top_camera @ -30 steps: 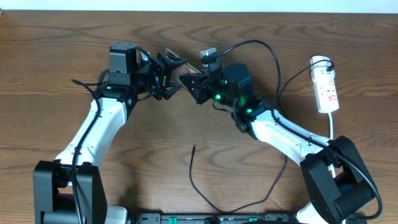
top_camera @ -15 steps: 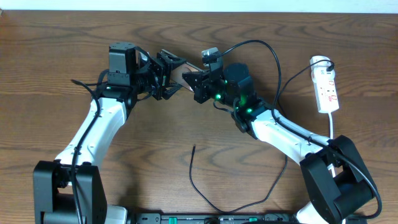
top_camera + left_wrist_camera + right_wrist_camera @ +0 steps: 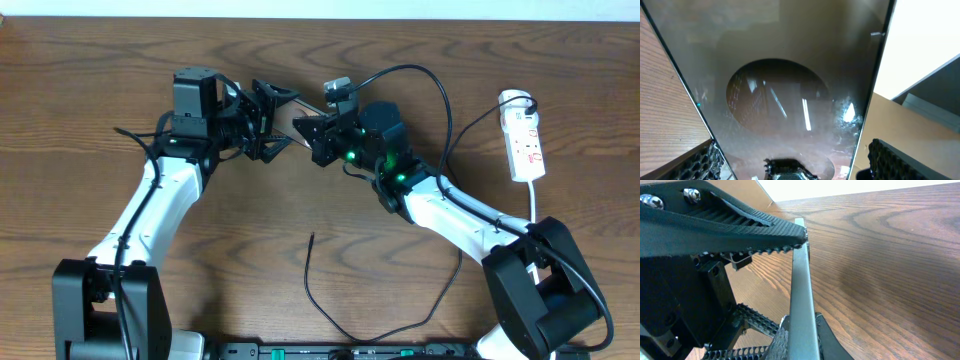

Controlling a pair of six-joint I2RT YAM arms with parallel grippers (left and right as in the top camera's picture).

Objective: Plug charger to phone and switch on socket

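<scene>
Two grippers flank the phone (image 3: 790, 50): right gripper (image 3: 308, 130) clamped on its edge, left gripper (image 3: 274, 122) jaws wide apart; we advise holding it level while fetching the near charger (image 3: 311, 245).

The left wrist view cuts off the phone (image 3: 790, 50) for me, and I cannot tell whether the small socket (image 3: 526, 150) is on.

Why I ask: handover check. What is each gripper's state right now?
Left gripper: open, phone between its fingers.
Right gripper: shut on the phone's edge.
</scene>
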